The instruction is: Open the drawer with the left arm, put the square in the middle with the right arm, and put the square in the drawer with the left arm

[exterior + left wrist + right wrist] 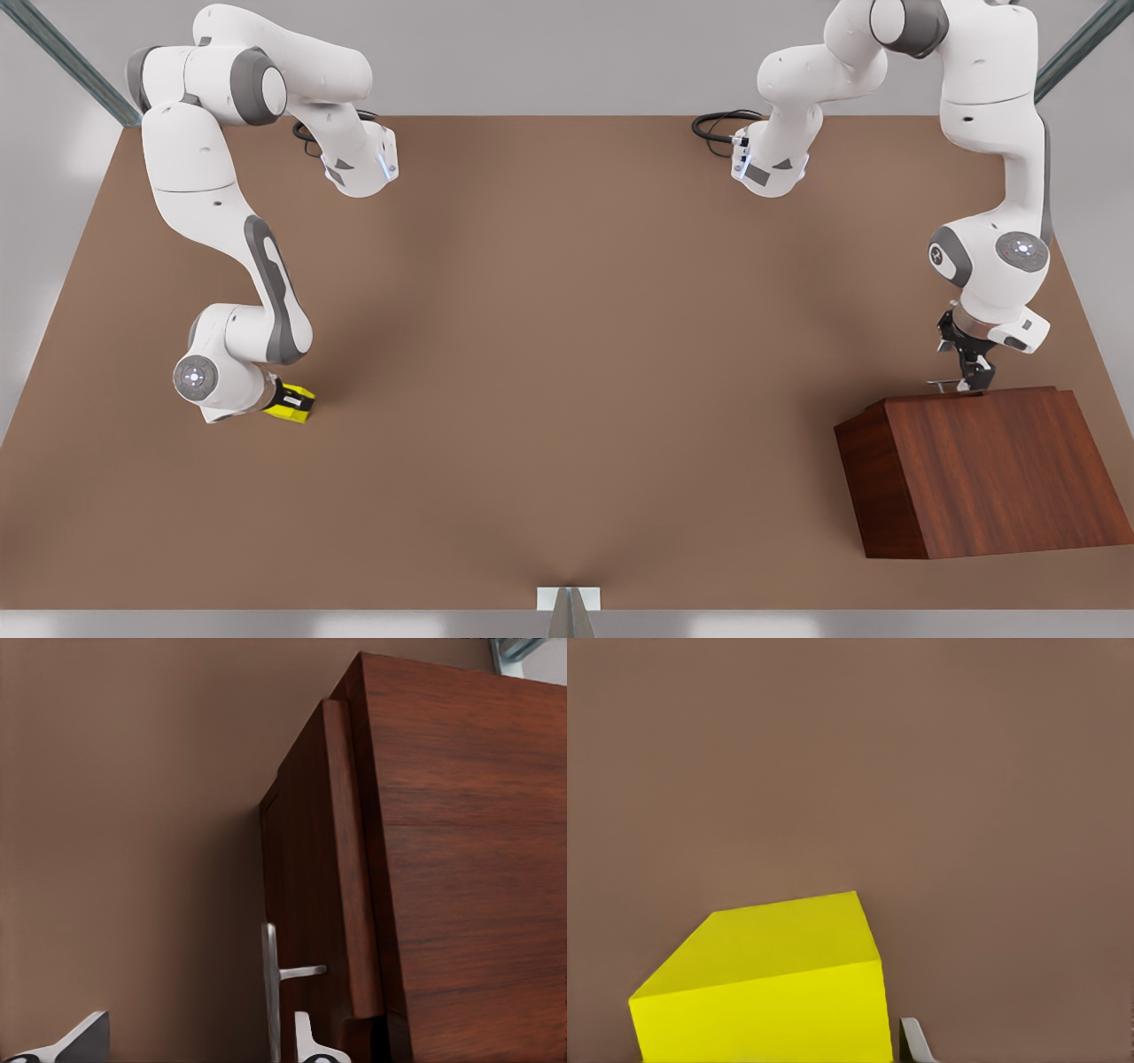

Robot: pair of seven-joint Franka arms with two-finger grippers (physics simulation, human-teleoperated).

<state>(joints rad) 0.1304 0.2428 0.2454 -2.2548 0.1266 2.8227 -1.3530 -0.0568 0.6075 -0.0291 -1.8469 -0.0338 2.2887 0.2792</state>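
Observation:
The square, a small yellow cube, is held in my right gripper near the front view's left. My right gripper is closed on it, with the cube between its fingers. At the front view's right stands the wooden cabinet. The drawer front lies flat against it, with the silver bar handle sticking out. My left gripper is open at the handle, which stands between its fingers without touching them.
The brown table stretches bare between the two arms. Both arm bases stand at the far edge, each with a black cable beside it. A small grey mount sits at the near edge.

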